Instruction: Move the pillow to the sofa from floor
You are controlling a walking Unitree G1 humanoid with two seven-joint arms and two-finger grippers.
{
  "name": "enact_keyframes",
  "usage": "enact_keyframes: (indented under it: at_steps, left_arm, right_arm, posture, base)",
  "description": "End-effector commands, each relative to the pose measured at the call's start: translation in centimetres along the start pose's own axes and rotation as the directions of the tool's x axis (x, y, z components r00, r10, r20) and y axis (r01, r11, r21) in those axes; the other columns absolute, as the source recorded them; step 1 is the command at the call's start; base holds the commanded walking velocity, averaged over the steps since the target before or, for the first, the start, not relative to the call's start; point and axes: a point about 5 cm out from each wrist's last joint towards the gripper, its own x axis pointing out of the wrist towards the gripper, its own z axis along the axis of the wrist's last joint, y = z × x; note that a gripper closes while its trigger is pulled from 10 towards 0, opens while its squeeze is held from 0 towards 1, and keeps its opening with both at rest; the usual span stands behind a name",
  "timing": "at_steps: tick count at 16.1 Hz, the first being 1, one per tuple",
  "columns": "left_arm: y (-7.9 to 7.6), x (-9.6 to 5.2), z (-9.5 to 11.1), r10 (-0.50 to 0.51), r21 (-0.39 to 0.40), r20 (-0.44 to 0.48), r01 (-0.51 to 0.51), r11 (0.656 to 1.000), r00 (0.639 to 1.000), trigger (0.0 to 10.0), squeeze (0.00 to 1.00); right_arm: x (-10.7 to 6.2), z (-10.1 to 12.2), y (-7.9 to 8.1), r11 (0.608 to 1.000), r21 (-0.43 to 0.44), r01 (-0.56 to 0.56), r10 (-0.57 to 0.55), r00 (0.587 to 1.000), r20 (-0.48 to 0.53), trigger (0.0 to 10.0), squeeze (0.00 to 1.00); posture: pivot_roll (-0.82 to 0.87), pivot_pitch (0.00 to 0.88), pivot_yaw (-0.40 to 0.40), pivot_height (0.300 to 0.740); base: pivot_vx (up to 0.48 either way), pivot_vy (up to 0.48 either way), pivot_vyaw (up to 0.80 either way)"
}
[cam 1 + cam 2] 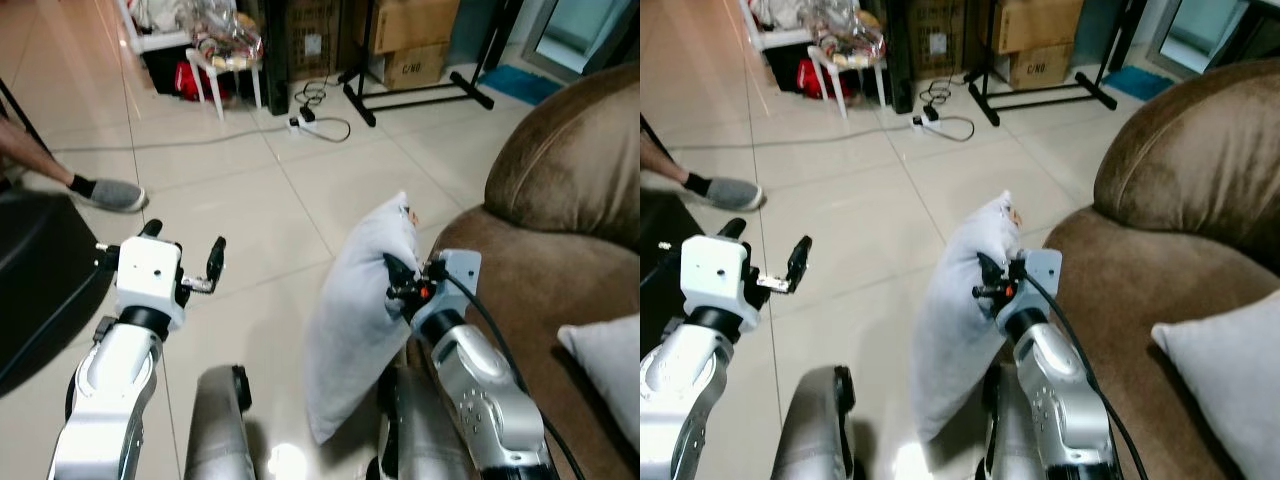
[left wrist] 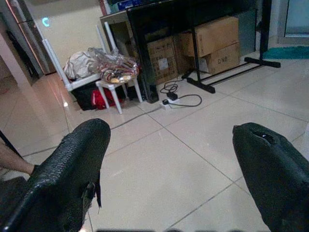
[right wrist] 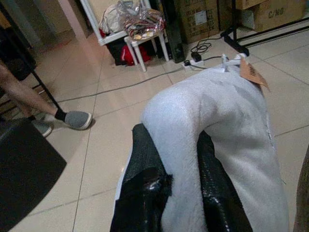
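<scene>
A light grey pillow (image 1: pixel 355 315) hangs upright above the tiled floor, just left of the brown sofa (image 1: pixel 560 200). My right gripper (image 1: pixel 398 283) is shut on its right edge; in the right wrist view both black fingers (image 3: pixel 145 179) pinch a fold of the pillow (image 3: pixel 217 111), which carries a small tan tag. My left gripper (image 1: pixel 185 262) is raised at the left, open and holding nothing, apart from the pillow. In the left wrist view its two fingers (image 2: pixel 67 169) stand wide with bare floor between them.
A second pale pillow (image 1: pixel 610 365) lies on the sofa seat. A person's foot in a grey shoe (image 1: pixel 108 194) rests on the floor at the left beside a dark object (image 1: pixel 30 280). Behind are a white stool (image 1: pixel 225 60), cardboard boxes (image 1: pixel 410 40), a black stand and a power strip (image 1: pixel 303 120).
</scene>
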Motion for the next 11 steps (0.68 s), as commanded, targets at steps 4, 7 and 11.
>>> enact_keyframes:
  at_steps: [4,7,11]
  left_arm:
    - [-0.26,0.59,-0.02,-0.016,-0.005,-0.009,0.016,1.000,1.000,10.0,0.00]
    - [-0.21,0.75,-0.08,-0.007,-0.006,-0.009,0.007,1.000,1.000,10.0,0.00]
    - [-0.06,0.69,-0.42,-0.005,0.014,-0.028,0.005,1.000,1.000,10.0,0.00]
  right_arm:
    - [-0.09,1.48,-0.07,1.000,0.008,0.017,-0.017,0.998,0.058,10.0,0.00]
    - [-0.08,1.55,-0.25,1.000,0.010,0.027,-0.027,0.998,0.059,10.0,0.00]
    - [0.02,1.57,-0.29,0.999,0.021,0.041,-0.042,0.997,0.063,10.0,0.00]
  posture:
    - [-0.01,0.000,0.005,0.628]
    - [-0.01,0.000,0.005,0.663]
    - [0.00,0.000,0.011,0.703]
  base:
    - [0.000,0.000,0.00]
    - [0.000,0.000,0.00]
    - [0.000,0.000,0.00]
